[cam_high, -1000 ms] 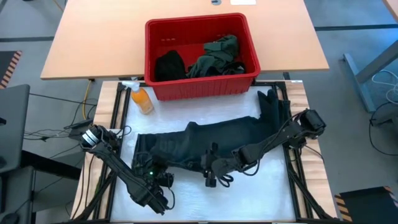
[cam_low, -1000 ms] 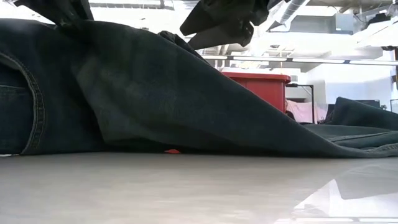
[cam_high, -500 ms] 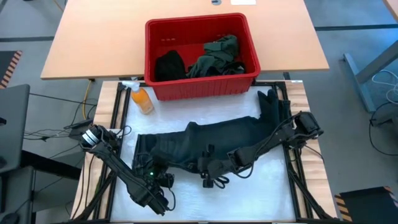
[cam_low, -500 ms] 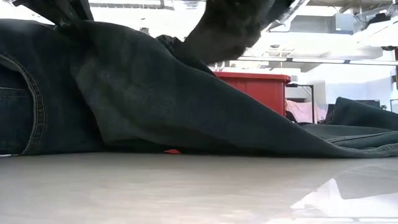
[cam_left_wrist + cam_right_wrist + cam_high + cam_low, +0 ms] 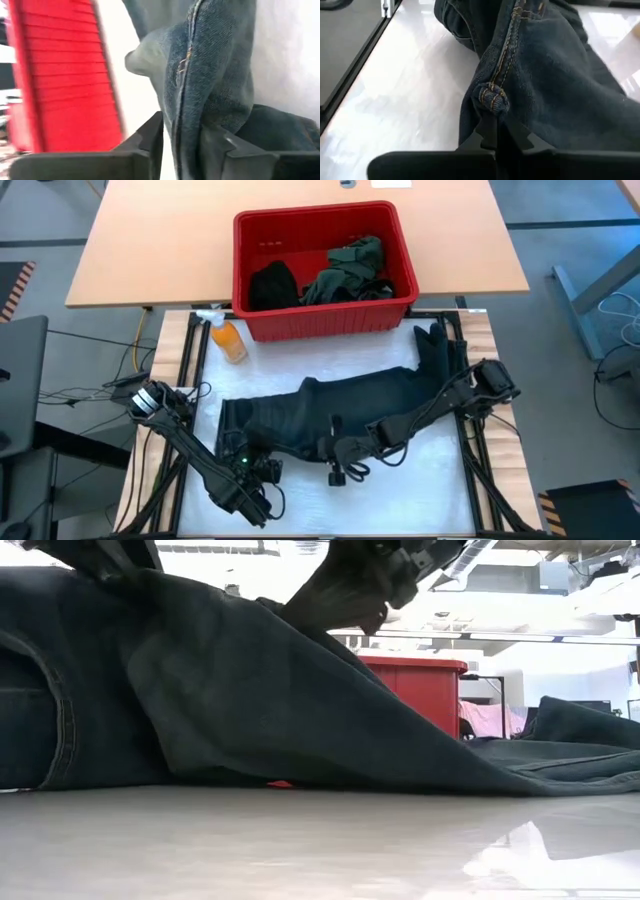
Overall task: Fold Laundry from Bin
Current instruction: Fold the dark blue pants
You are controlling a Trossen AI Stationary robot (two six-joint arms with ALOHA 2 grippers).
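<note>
Dark denim trousers [image 5: 340, 405] lie across the white table from the waist at the left to a leg end [image 5: 435, 350] at the far right. My left gripper [image 5: 258, 468] is at the waist end, near the front edge, shut on a fold. My right gripper [image 5: 336, 465] is shut on the trousers' near edge, mid-length. Behind the table stands the red bin [image 5: 325, 315], holding a black piece [image 5: 272, 283] and an olive-green piece [image 5: 350, 268] of laundry. My left gripper pinches a thick seamed fold of the trousers [image 5: 189, 107] between its two fingers [image 5: 150, 137], several layers deep. The fingers slant down. The held part is raised [image 5: 120, 585] and the cloth slopes from it down to the table. My right gripper pinches the trousers at a knot of stitched seams [image 5: 492, 100] on their near edge, between its two fingers [image 5: 487, 132]. It comes slanting down from the table's right side. The cloth there is lifted a little [image 5: 330, 625]; the rest lies on the table.
An orange spray bottle [image 5: 228, 340] lies at the table's far left corner, next to the bin. Black frame rails [image 5: 190, 370] run along both sides of the table. White table surface shows bare near the front edge [image 5: 400, 500].
My right gripper has sunk a little toward the trousers and the table's left, and has shut on their near edge. The trousers stay spread as before.
</note>
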